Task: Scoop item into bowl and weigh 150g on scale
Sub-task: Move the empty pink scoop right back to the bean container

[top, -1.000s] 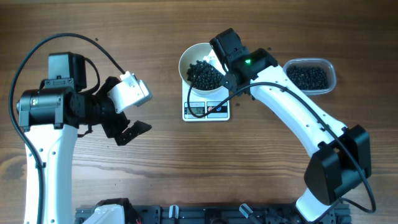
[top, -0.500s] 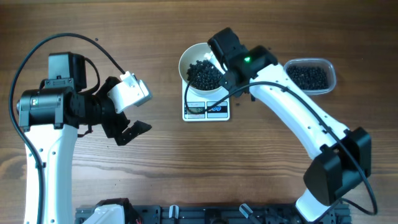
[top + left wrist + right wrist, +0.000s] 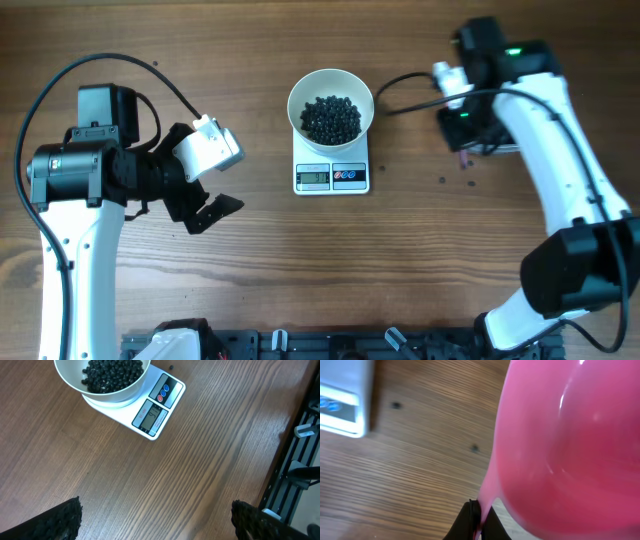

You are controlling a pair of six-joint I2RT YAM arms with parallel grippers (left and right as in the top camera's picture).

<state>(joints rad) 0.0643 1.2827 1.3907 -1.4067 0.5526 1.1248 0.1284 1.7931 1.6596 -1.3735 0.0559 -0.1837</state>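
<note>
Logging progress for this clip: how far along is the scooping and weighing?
Done: a heap of black beads lies in the bowl, which sits on the scale. In hand: the right gripper, jaws shut on the pink scoop, is off to the bowl's right; the left gripper is open, empty. Left: confirming the weight; the display shows a reading here.

A robotics lab test bench: 2 white-and-black arms, the left arm and the right arm, trailing black cables, stand at a wood-grain counter edged by a black equipment rail, with a digital scale on it.
</note>
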